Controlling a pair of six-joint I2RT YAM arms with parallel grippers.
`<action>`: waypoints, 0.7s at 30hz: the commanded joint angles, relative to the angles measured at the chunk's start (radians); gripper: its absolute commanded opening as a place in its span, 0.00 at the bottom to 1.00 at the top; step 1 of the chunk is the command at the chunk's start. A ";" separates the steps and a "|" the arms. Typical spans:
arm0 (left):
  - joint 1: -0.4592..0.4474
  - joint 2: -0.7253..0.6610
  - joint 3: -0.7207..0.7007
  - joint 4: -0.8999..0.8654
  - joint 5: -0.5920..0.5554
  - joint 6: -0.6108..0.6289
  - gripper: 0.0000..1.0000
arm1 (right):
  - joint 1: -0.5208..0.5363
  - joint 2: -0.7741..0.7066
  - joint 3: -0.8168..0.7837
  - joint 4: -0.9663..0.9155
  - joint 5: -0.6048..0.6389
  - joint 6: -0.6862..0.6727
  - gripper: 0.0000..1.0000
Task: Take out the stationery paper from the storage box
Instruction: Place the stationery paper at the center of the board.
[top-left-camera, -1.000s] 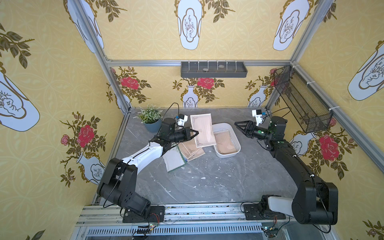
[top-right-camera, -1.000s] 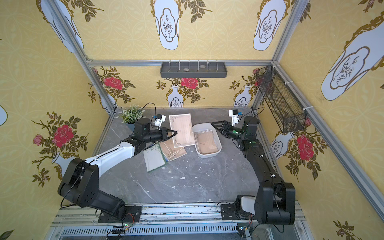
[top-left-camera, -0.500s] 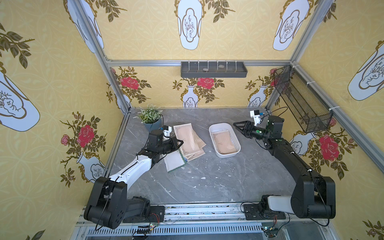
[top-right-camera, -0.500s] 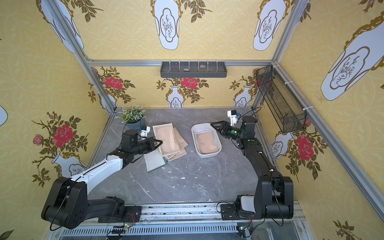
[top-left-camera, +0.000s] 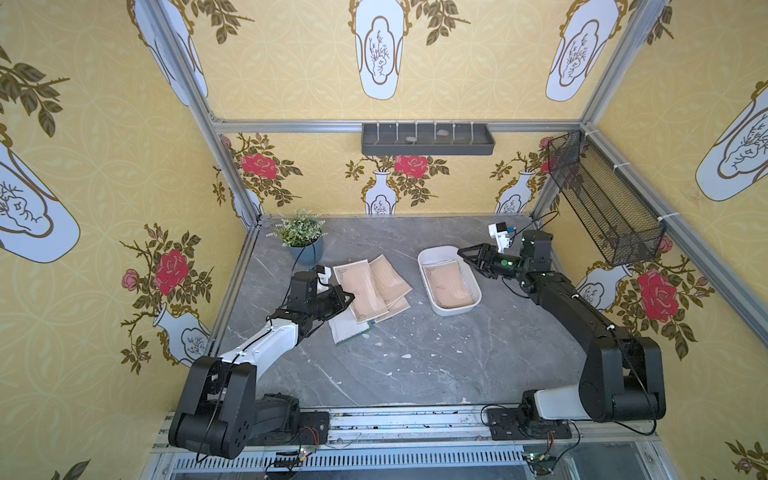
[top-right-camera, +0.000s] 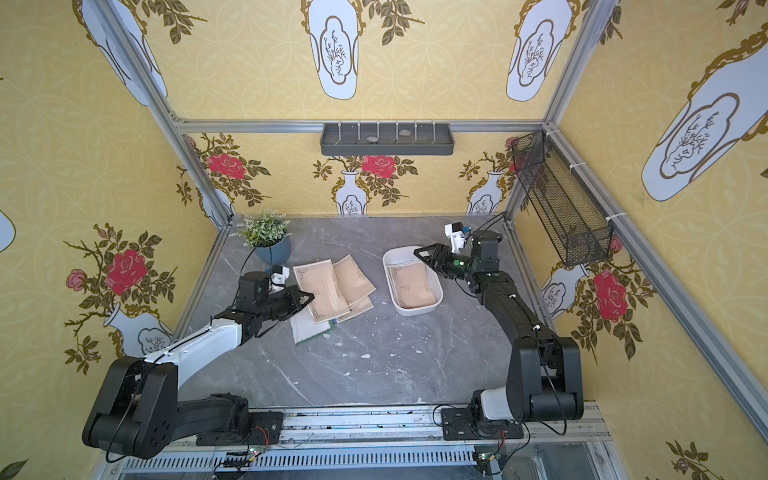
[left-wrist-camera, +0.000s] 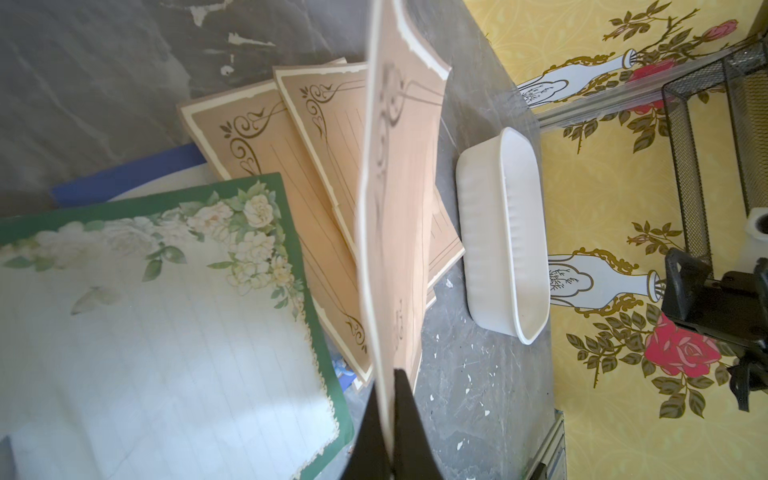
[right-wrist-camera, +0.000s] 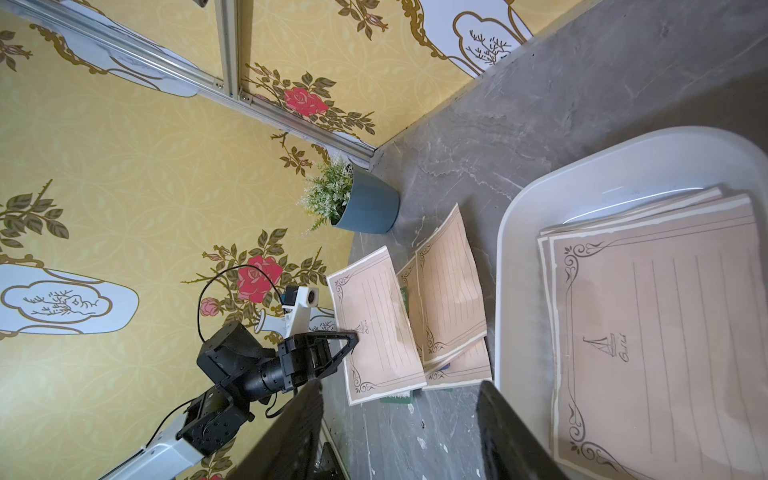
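Left gripper (top-left-camera: 348, 297) has pulled back and dropped, pinching 1 tan sheet (top-left-camera: 360, 291) low over the pile (top-left-camera: 392, 276). Lay it flat before letting go. Remaining stationery paper (top-left-camera: 449, 286) lies in the storage box (top-left-camera: 455, 311). Right gripper (top-left-camera: 464, 251) is spread, empty, at the far rim.

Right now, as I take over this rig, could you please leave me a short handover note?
Left gripper: shut on one tan sheet, held over the pile on the table.
Right gripper: open, empty, hovering at the rim of the storage box.
Done: several tan sheets and a green-bordered sheet lie out on the table.
Left: release the held sheet; a stack of tan sheets remains in the box.
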 joint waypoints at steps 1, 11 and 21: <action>0.008 0.036 -0.008 0.059 0.019 -0.004 0.00 | 0.010 0.007 0.014 0.019 0.004 -0.003 0.60; 0.021 0.142 -0.014 0.129 0.031 -0.024 0.00 | 0.031 0.020 0.041 -0.072 0.057 -0.054 0.60; 0.022 0.153 -0.001 0.093 0.019 -0.009 0.00 | 0.050 0.058 0.062 -0.083 0.065 -0.054 0.60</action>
